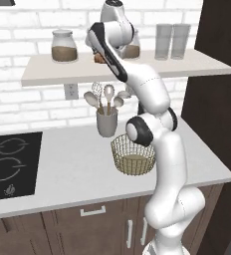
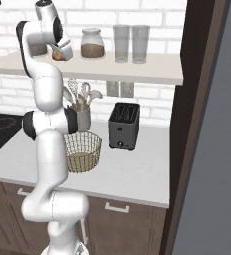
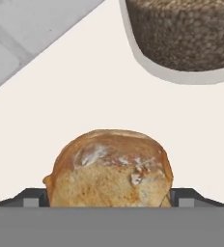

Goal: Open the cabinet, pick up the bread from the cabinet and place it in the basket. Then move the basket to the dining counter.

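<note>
The bread point(image 3: 111, 169), a small golden-brown roll, lies on the pale shelf plank of the cabinet point(image 1: 152, 69) point(image 2: 112, 67). My gripper point(image 3: 109, 200) is open, with one dark fingertip point(image 3: 32, 198) on each side of the roll, close to its flanks. In the base views the hand point(image 1: 100, 56) point(image 2: 60, 52) is up at shelf height and the bread point(image 1: 98, 58) point(image 2: 57, 55) peeks out beside it. The wire basket point(image 1: 132, 154) point(image 2: 82, 152) stands on the worktop below, next to the arm. The dining counter is out of view.
Brown-filled glass jars point(image 1: 64, 46) point(image 2: 92, 43) point(image 3: 181, 34) and two glasses point(image 1: 172, 41) point(image 2: 131, 43) share the shelf. Below stand a grey utensil cup point(image 1: 107, 122), a toaster point(image 2: 123, 126) and a black cooktop point(image 1: 10, 164). A dark tall panel point(image 1: 217, 99) closes off the right.
</note>
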